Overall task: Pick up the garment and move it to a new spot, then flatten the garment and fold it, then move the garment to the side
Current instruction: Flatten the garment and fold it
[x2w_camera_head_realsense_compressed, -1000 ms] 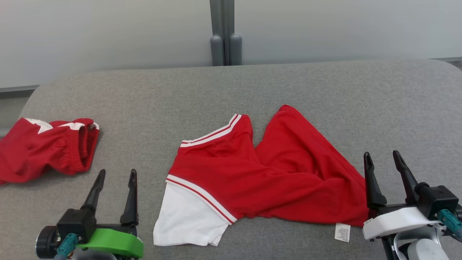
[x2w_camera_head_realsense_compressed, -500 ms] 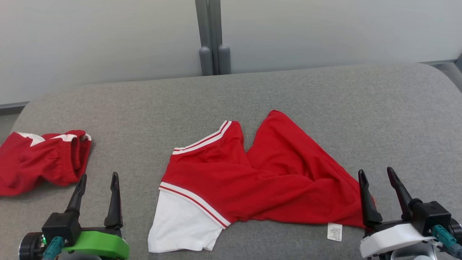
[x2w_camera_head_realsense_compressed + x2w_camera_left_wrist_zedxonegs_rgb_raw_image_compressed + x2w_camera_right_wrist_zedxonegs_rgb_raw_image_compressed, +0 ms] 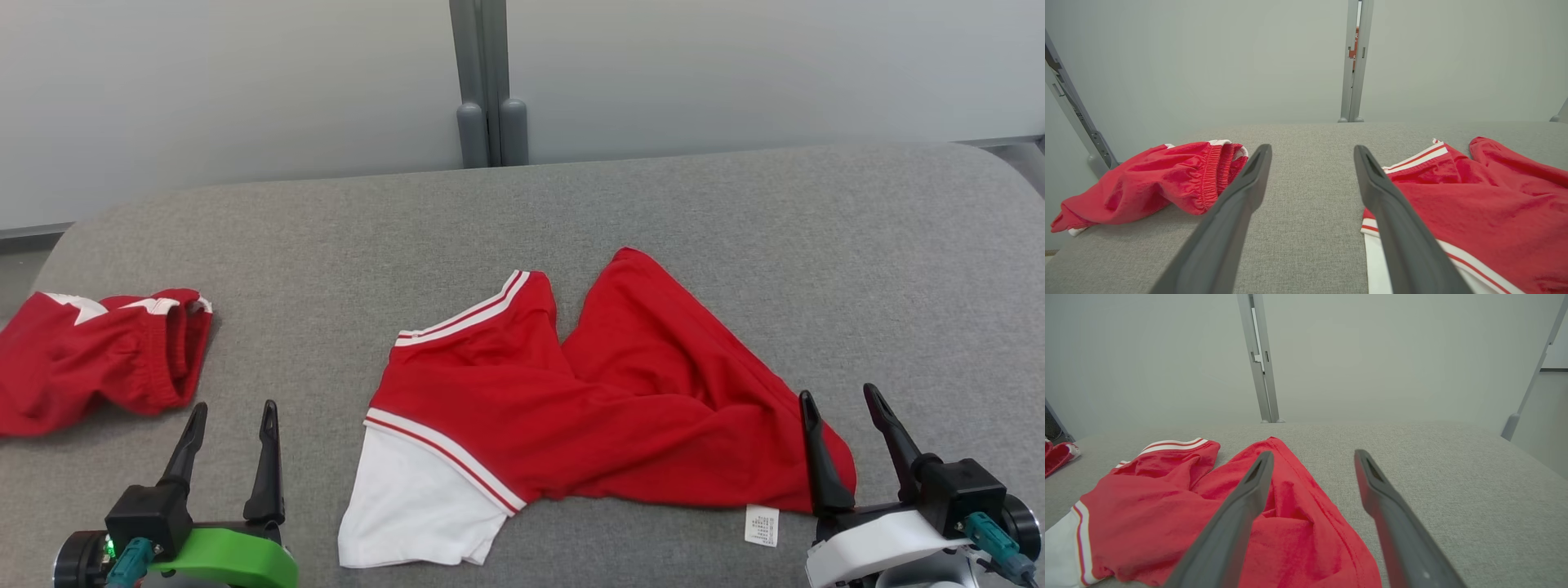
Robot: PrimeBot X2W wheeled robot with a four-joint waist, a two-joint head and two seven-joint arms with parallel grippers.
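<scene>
Find the garment (image 3: pixel 604 408) near the middle of the grey surface (image 3: pixel 326 237), red, twisted and bunched, with a white panel (image 3: pixel 416 506) at the near left corner and a care label (image 3: pixel 761 524) poking out at the near right hem. Note the left hand (image 3: pixel 233 406) low at the near edge, just beside the garment's left side, fingers spread wide, gripping nothing. Note the right hand (image 3: pixel 838 392) likewise wide and empty, with its inner finger over the garment's right corner; cannot tell contact. Read the placement as bracketing: one hand per end, ready for a two-point lift. Judge the pick-up as not yet begun. Log a second red garment (image 3: pixel 98 359) well apart at far left; keep clear of it.
</scene>
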